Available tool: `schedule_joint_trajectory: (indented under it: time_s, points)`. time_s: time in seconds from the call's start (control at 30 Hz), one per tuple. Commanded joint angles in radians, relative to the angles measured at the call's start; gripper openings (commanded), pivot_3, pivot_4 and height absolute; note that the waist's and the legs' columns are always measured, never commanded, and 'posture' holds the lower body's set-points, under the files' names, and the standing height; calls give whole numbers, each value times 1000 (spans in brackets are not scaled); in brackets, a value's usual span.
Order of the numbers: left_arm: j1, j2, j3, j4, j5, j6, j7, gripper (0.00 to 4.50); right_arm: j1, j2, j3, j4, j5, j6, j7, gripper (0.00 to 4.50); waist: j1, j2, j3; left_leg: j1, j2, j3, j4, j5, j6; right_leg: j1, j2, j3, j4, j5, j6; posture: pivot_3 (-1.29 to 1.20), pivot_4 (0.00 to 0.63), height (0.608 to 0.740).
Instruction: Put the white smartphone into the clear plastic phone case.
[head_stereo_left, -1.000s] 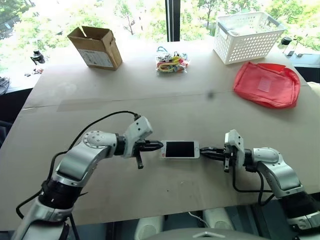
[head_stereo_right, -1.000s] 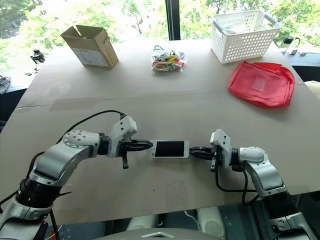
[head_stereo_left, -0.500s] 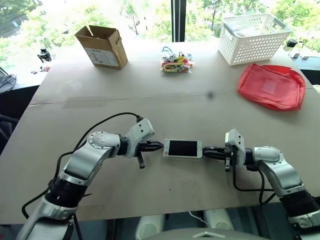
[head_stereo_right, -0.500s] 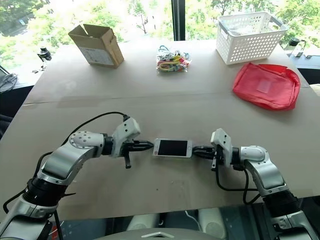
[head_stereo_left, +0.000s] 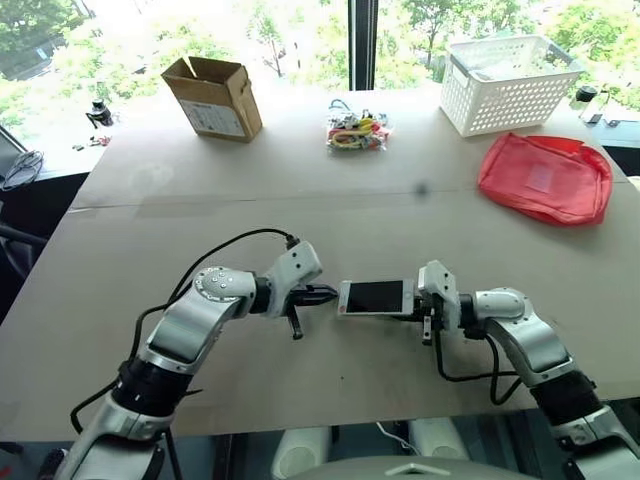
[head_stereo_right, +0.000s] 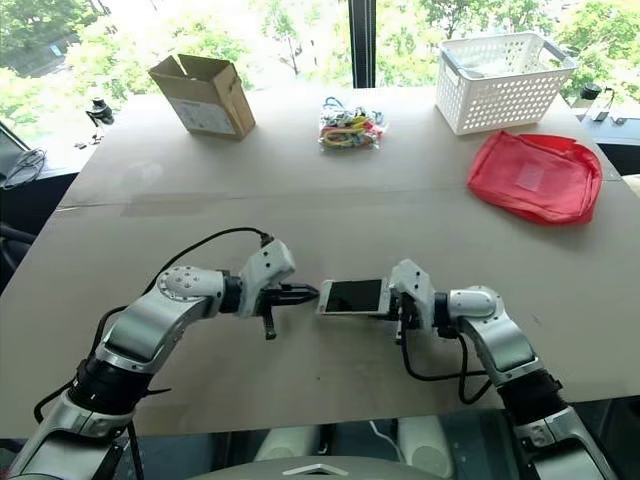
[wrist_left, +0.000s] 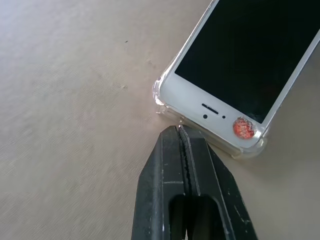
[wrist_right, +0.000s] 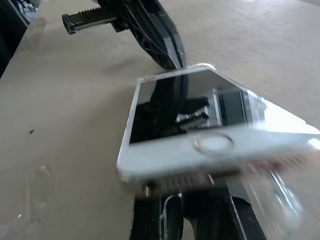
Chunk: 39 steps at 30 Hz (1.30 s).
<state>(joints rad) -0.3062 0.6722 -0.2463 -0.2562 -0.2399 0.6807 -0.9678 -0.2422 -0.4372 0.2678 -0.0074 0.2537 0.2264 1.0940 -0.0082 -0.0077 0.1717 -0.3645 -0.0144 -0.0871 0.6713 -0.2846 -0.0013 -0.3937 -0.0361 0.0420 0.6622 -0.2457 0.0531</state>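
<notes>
The white smartphone is seen on the near part of the table, only partly seated in the clear plastic phone case. The left gripper is pressed together, its tip at the phone's left end. The right gripper is closed at the right end. Farther off, a cardboard box, white basket and red pouch are seen.

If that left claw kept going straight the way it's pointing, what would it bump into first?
Most likely the near end of the white phone, only partly in its clear case. The left gripper, jaws shut, points straight at that end, almost touching it.
</notes>
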Motion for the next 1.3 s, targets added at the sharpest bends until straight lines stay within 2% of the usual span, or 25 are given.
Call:
schedule_joint_trajectory:
  time_s: [0.03, 0.33, 0.47, 0.63, 0.67, 0.7, 0.77, 0.97, 1.0, 1.13, 1.3]
  points:
    - [13, 11, -20, -22, -10, 9, -17, 0, -5, -46, -48, 7, 3, -27, 3, 126, -2, 0, 0, 0, 0, 0, 0, 0, 0, 0, -1, 1, 0, 0, 0, 0, 150, 740]
    - [31, 77, 19, -15, -17, -9, -36, 0, 16, -162, -138, -1, 14, -50, 2, 126, -12, 0, 0, 1, 1, 0, -2, 0, 0, -1, 0, 1, 0, 0, 0, 0, 150, 740]
    - [29, 74, 19, -18, -24, -9, -33, 0, 28, -209, -163, -5, 17, -55, 19, 126, -12, 0, 0, 0, 1, 1, -3, 0, 0, -2, 1, 1, 0, 0, 0, 0, 150, 740]
    - [24, 61, 6, -24, -27, -7, -28, 0, 3, -214, -145, 8, -19, -66, -12, 126, -12, 0, 0, 1, 1, 1, -3, 0, 0, -2, 1, 1, 0, 0, 0, 0, 150, 740]
    - [23, 60, 5, -24, -27, -6, -28, 0, -4, -212, -144, 11, -26, -74, -18, 617, -12, 0, 0, 1, 1, 1, -3, 0, 0, -2, 1, 1, 0, 0, 0, 0, 150, 740]
    - [20, 59, 4, -23, -28, -5, -28, 0, -12, -213, -144, 14, -33, -87, -20, 762, -12, 0, 0, 0, 1, 1, -3, 0, 0, -2, 1, 1, 0, 0, 0, 0, 150, 740]
    - [19, 58, 3, -25, -29, -6, -27, 0, -20, -224, -139, 9, -45, -100, -13, 1573, -11, 0, 0, 0, 1, 1, -3, 0, 0, -2, 0, 1, 0, 0, 0, 0, 150, 740]
    - [17, 55, -4, -26, -28, -8, -28, 0, -29, -264, -160, -25, -53, -112, -1, 4339, -9, 0, 1, 0, 1, 1, -3, 0, 0, -2, 0, 1, -1, 0, 0, 0, 150, 740]
    - [18, 54, -5, -26, -28, -8, -28, 0, -27, -275, -166, -36, -49, -102, 3, 4455, -9, 0, 1, 0, 1, 1, -3, 0, 0, -2, 0, 1, -1, 0, 0, 0, 150, 740]
    - [19, 50, -10, -24, -25, -12, -29, 0, 3, -335, -181, -104, 13, -7, 47, 4455, -9, 0, 1, 0, 1, 1, -3, 0, 0, -3, 0, 1, -1, 0, 0, 0, 150, 740]
    - [15, 44, -15, -18, -21, -19, -30, 0, -3, -369, -205, -99, -1, 10, 26, 4455, -8, 0, 1, -1, 1, 1, -3, 0, 0, -2, 0, 1, -1, 0, 0, 0, 150, 740]
